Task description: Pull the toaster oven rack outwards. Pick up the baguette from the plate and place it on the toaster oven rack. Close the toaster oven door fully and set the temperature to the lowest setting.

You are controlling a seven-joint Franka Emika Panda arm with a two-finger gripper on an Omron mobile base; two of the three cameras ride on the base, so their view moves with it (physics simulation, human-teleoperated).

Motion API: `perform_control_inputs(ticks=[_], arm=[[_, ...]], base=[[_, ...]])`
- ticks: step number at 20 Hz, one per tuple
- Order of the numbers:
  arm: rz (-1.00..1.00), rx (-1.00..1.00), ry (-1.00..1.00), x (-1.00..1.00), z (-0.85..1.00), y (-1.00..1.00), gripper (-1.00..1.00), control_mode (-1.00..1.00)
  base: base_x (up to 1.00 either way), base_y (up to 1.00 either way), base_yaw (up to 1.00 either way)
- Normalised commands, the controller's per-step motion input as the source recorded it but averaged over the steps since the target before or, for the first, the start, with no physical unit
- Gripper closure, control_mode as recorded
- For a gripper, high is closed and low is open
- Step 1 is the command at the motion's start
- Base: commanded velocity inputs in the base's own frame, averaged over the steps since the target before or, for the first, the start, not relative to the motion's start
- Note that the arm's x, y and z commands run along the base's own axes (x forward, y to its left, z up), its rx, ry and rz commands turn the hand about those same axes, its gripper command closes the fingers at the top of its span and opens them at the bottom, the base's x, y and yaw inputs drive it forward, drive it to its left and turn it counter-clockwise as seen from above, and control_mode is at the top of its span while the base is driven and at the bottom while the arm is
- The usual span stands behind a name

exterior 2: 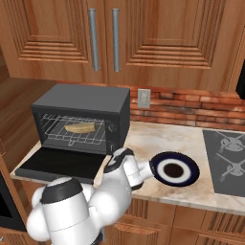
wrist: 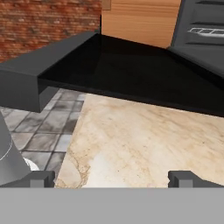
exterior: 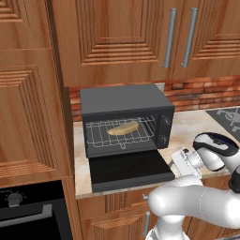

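Observation:
The dark grey toaster oven [exterior: 126, 101] stands on the counter with its black door [exterior: 129, 171] folded down flat. Inside, the wire rack [exterior: 121, 133] carries the golden baguette [exterior: 123, 128]; the loaf also shows in the right base view as the baguette [exterior 2: 80, 128]. The navy-rimmed plate [exterior 2: 174, 170] lies bare to the right of the oven. My gripper [exterior: 177, 158] hovers low beside the door's right edge, open, with nothing between its fingertips [wrist: 41, 178]. In the hand view the door [wrist: 131, 70] fills the top, and a corner of the oven [wrist: 205, 31] shows.
The beige stone counter [wrist: 144, 140] runs under my hand. A cooktop [exterior 2: 227, 153] lies at the far right. Wooden cabinets [exterior: 117, 33] hang above the oven, a brick backsplash [exterior 2: 191, 110] runs behind, and a built-in black oven [exterior: 28, 211] sits low on the left.

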Motion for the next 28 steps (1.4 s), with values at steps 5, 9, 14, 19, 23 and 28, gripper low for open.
perform_control_inputs(ticks=[5,9,14,19,23,28], arm=[[0.0,0.0,0.23,-0.07,-0.26,1.0,-1.0,-1.0],[0.0,0.0,0.24,-0.07,-0.27,1.0,-1.0,-1.0],[0.0,0.0,0.27,-0.23,-0.15,1.0,-1.0,-1.0],[0.0,0.0,0.27,-0.43,-0.05,1.0,-1.0,-1.0],[0.0,0.0,0.29,-0.45,0.0,1.0,-1.0,-1.0],[0.0,0.0,0.32,-0.45,0.0,1.0,-1.0,-1.0]], base=[[0.0,0.0,0.0],[0.0,0.0,0.0],[0.0,0.0,0.0],[0.0,0.0,0.0],[0.0,0.0,0.0],[0.0,0.0,0.0]])
